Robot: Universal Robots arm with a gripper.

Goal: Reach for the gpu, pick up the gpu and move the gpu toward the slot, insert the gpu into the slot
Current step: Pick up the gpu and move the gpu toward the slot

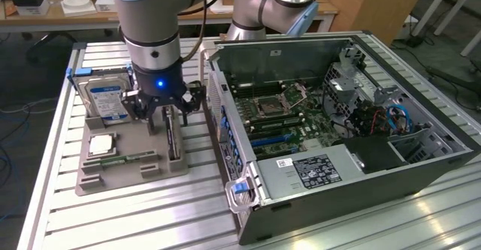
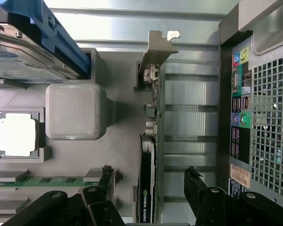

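The gpu point(image 1: 174, 141) stands on edge in the grey holder point(image 1: 135, 179), a thin dark card with its silver bracket point(image 2: 158, 48) at the far end. My gripper point(image 1: 168, 121) is down over it and open. One finger point(image 2: 105, 178) sits on one side of the card point(image 2: 149, 188) and the other finger point(image 2: 194, 184) on the opposite side, both apart from it. The blue expansion slots point(image 1: 272, 140) lie on the motherboard inside the open computer case point(image 1: 338, 171), at the exterior view's right of the holder.
A blue-labelled hard drive point(image 1: 105, 99), a square CPU chip point(image 1: 101, 144) and a green memory stick point(image 1: 124, 161) share the holder. The case's rear wall point(image 2: 254, 117) with ports stands close beside the gpu. A second arm point(image 1: 267, 8) rises behind the case.
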